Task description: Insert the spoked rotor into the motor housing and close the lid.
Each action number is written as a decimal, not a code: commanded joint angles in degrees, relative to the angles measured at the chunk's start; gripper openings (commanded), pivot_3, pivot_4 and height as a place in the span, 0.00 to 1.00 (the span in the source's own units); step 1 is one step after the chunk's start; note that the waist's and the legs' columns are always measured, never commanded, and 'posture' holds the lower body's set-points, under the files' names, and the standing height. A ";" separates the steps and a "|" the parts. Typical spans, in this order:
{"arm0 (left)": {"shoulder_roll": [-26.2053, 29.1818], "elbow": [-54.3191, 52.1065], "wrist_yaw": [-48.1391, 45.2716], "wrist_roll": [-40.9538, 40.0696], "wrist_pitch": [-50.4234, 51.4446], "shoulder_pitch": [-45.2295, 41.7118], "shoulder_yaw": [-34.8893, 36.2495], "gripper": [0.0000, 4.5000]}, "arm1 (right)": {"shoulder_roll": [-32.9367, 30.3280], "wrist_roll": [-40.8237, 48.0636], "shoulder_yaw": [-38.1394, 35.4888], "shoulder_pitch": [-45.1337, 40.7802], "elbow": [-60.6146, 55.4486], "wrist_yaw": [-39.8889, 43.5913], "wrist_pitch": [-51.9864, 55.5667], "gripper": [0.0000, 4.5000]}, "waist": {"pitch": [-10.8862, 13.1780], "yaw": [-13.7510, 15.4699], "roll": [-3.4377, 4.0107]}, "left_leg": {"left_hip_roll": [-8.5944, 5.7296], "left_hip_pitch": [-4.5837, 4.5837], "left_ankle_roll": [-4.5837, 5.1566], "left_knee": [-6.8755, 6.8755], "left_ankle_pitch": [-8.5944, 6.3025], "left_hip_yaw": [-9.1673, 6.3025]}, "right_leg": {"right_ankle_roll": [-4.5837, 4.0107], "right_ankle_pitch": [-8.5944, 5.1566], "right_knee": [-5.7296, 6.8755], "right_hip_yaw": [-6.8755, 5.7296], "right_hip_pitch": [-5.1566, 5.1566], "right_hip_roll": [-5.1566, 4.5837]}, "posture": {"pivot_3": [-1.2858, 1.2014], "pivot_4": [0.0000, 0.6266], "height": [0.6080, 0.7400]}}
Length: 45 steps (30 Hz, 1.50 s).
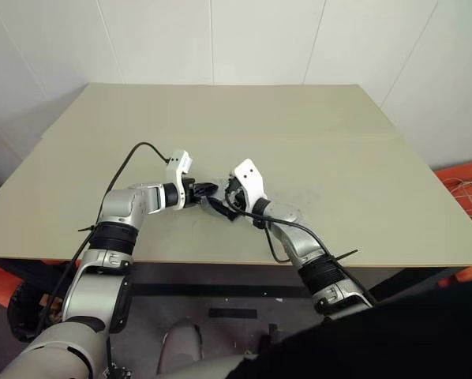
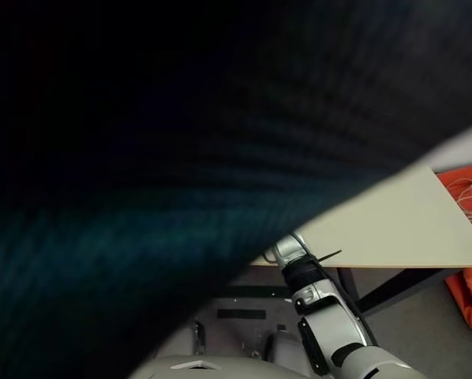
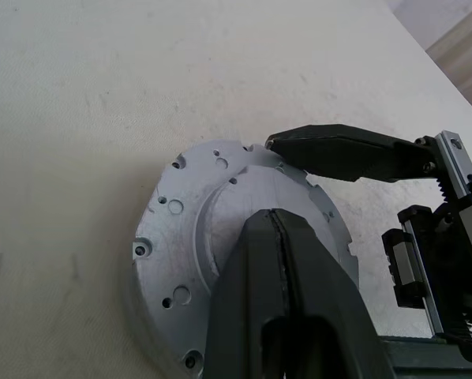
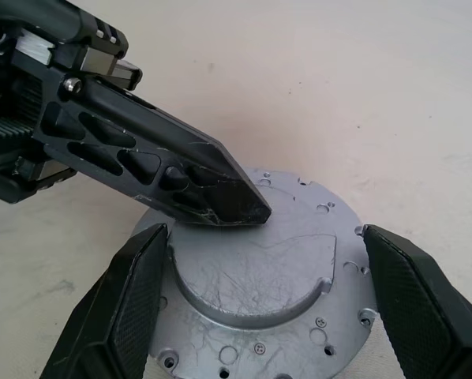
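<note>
A round silver metal disc [image 4: 252,276] with a raised centre and small holes round its rim lies on the table. It looks like the lid, plain face up. What lies under it is hidden, and so are the motor housing and the spoked rotor. My left gripper [image 3: 277,221] is shut, and its joined tips rest on the disc's raised centre [image 3: 220,213]. My right gripper [image 4: 261,237] is open wide, with one finger [image 4: 129,300] on each side of the disc. The two grippers meet near the table's middle front, left gripper [image 1: 207,189] and right gripper [image 1: 222,204].
The beige table [image 1: 299,134] stretches far and wide around the grippers, and its front edge runs just below them. Orange gear with loose cables [image 1: 469,193] lies off the table's right side. A dark blurred mass [image 2: 141,158] covers most of the right eye view.
</note>
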 commanded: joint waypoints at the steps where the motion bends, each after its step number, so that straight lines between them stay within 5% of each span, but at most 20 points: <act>1: 0.48 1.09 0.55 1.41 1.17 1.11 -1.27 0.00 | -1.48 1.59 -0.69 0.97 -3.17 2.58 2.00 0.99 | 0.00 0.00 0.00 | 0.00 0.00 0.00 -0.01 0.00 0.00 | 0.00 0.00 0.00 0.00 0.00 0.00 | 0.52 0.00 1.00; 16: 0.57 1.39 0.17 1.47 0.57 0.89 -1.25 0.00 | -5.79 13.97 -9.88 -1.19 -17.75 6.72 16.32 0.99 | 0.00 0.00 0.00 | -0.01 -0.05 -0.01 -0.08 0.01 0.05 | -0.03 0.00 -0.06 0.00 -0.04 0.01 | 0.52 0.00 1.00; 25: 0.77 1.04 -0.12 1.55 0.21 1.22 -1.26 0.00 | -3.23 36.21 -38.70 -13.24 -15.12 -12.80 59.75 0.99 | 0.01 0.14 0.04 | -0.02 -0.05 -0.08 -0.11 0.05 0.07 | -0.30 0.16 -0.04 0.00 -0.06 0.01 | 0.52 0.00 1.00; 30: 0.78 0.97 -0.39 1.67 -0.27 1.46 -1.43 0.00 | 1.08 38.35 -51.32 -17.79 -12.56 -20.23 80.05 0.99 | 0.00 0.25 0.06 | -0.02 -0.04 -0.41 -0.21 0.25 0.07 | -0.30 0.16 -0.02 0.00 -0.09 0.01 | 0.52 0.00 1.00; 45: 1.74 -0.07 -0.70 1.53 -0.43 1.78 -1.31 0.00 | 6.09 31.84 -44.48 -10.18 -5.78 -21.74 71.29 0.99 | -0.02 0.28 0.10 | -0.01 0.00 -0.74 -0.35 0.45 0.06 | 0.00 0.00 0.03 0.00 -0.19 0.01 | 0.52 0.00 1.00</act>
